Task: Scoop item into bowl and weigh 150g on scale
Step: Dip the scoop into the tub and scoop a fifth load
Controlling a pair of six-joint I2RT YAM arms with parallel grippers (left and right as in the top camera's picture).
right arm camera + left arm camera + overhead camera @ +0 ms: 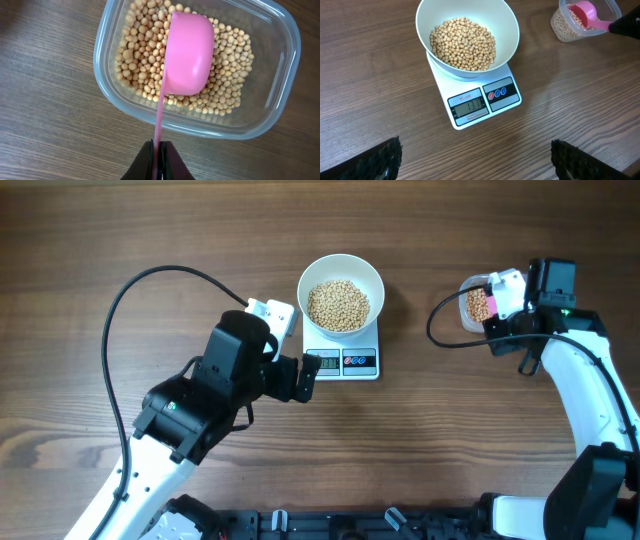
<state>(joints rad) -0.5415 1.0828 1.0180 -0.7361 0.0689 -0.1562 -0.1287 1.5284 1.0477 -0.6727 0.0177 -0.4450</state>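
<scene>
Your right gripper point(159, 150) is clamped tight on the thin handle of the pink scoop point(187, 55), holding it edge-on so the cup can dig into the beans point(137, 60) in the clear tub point(280, 35). The cup's rounded back faces the wrist camera, right over the pile. The white bowl point(306, 278) sits on the scale point(340, 364) with a good heap of beans inside, and the display pokes out in front where you can read it. Your left gripper point(476, 159) hangs wide open and empty just left of the scale, clear of the pouring path
</scene>
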